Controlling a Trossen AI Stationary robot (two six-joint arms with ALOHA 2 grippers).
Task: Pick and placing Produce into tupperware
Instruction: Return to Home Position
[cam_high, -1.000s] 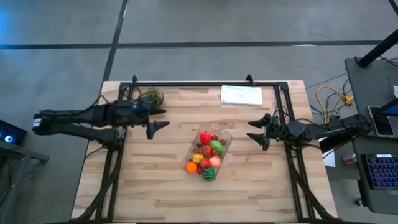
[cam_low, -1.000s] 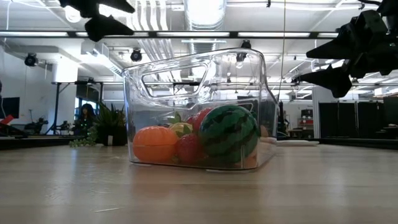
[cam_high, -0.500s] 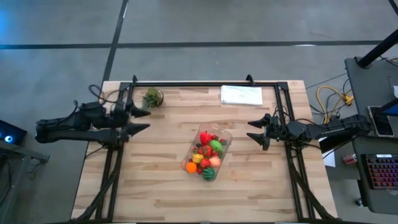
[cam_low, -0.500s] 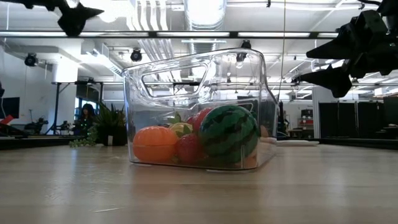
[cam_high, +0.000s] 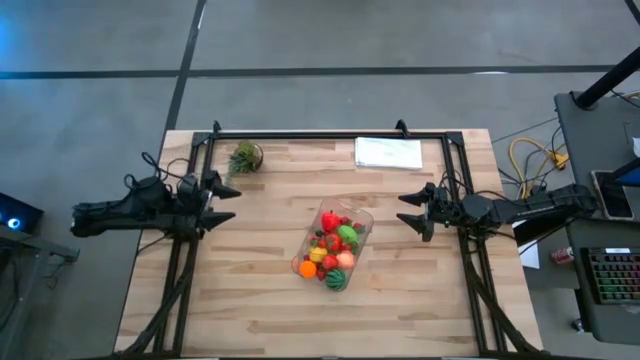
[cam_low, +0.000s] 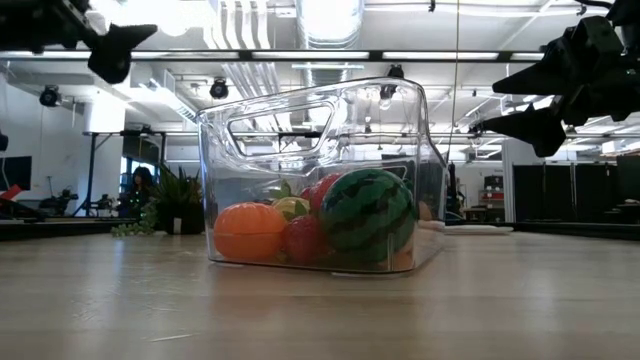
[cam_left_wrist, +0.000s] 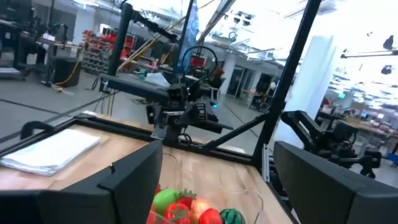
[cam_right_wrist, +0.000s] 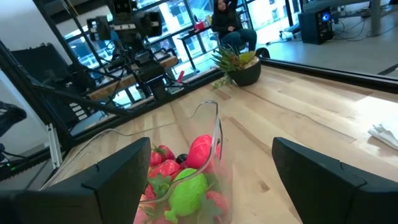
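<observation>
A: Start at your near side. The tupperware (cam_high: 360, 214) stands on the table (cam_high: 250, 300) about mid-width, set at a slant, with the Produce (cam_high: 331, 250) piled inside it.

B: From table height you can see a striped watermelon (cam_low: 367, 215) pressed against the clear front wall, an orange piece (cam_low: 250, 232) beside it, and red pieces between and behind them. From above, a green piece (cam_high: 347, 234) lies among the reds.

A: Now your arms, out to either side. Your left gripper (cam_high: 222, 198) hangs over the table's left edge, well apart from the tub, its fingers spread wide and nothing between them.

B: Your right gripper (cam_high: 411, 211) is the mirror of that, over the right part of the table, nearer the tub but not touching it. Its fingers are also wide and empty. At table height it shows at about the height of the tub's rim.

A: At the far edge you have a potted plant (cam_high: 244, 156) near the left corner and a white sheet (cam_high: 388, 152) lying flat towards the right.

B: Beyond the table, your right wrist camera catches a seated person (cam_right_wrist: 225, 18).
</observation>
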